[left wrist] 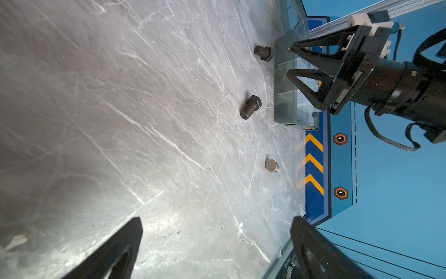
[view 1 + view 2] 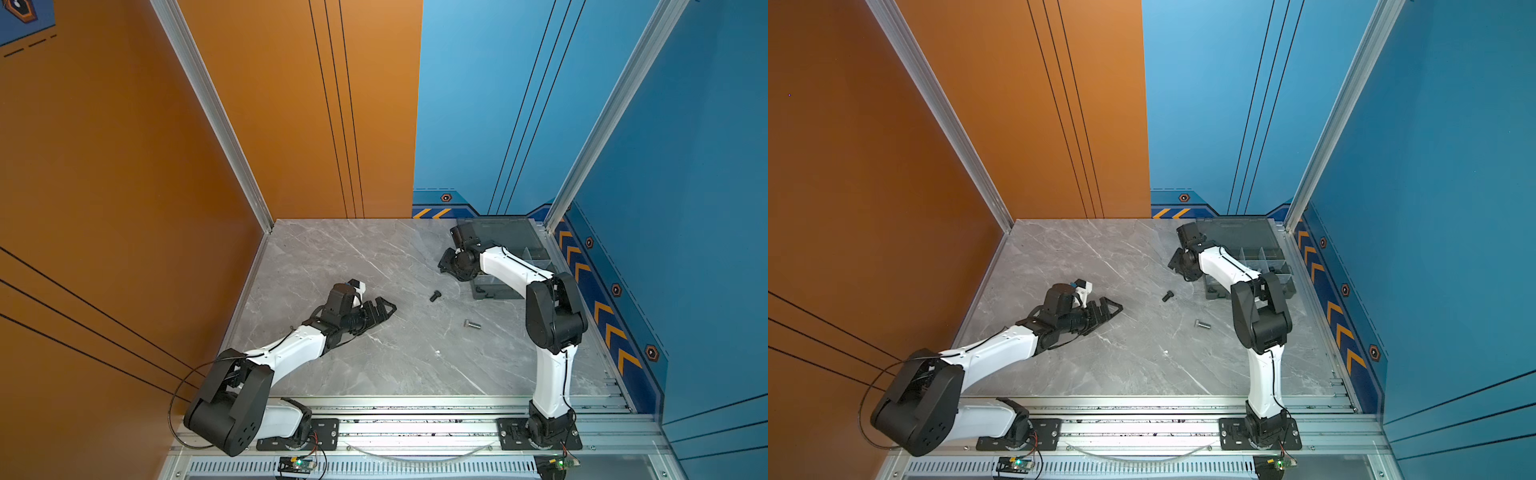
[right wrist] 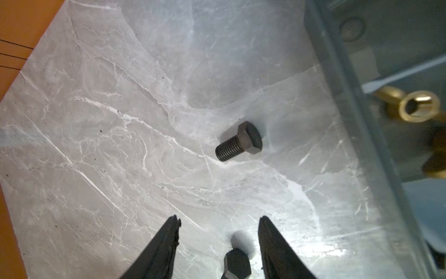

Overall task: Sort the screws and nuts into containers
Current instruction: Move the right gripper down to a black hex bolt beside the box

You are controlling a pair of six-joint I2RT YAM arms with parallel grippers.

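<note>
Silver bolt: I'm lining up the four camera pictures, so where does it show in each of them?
Both top views: the silver bolt lies on the table, nearer the arm bases than the black bolt and the grey box.
Left wrist view: on the table, beside the yellow-chevron wall strip.
Right wrist view: not in it.
Shared landmark: the grey box, visible in all four.

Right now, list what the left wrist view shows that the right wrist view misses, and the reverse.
Only left wrist: the silver bolt, and the right hand seen whole, open. Only right wrist: brass wing nuts inside a compartment of the organizer box. Both: the black bolt by that hand, the second black bolt, the organizer box, the marble table.
</note>
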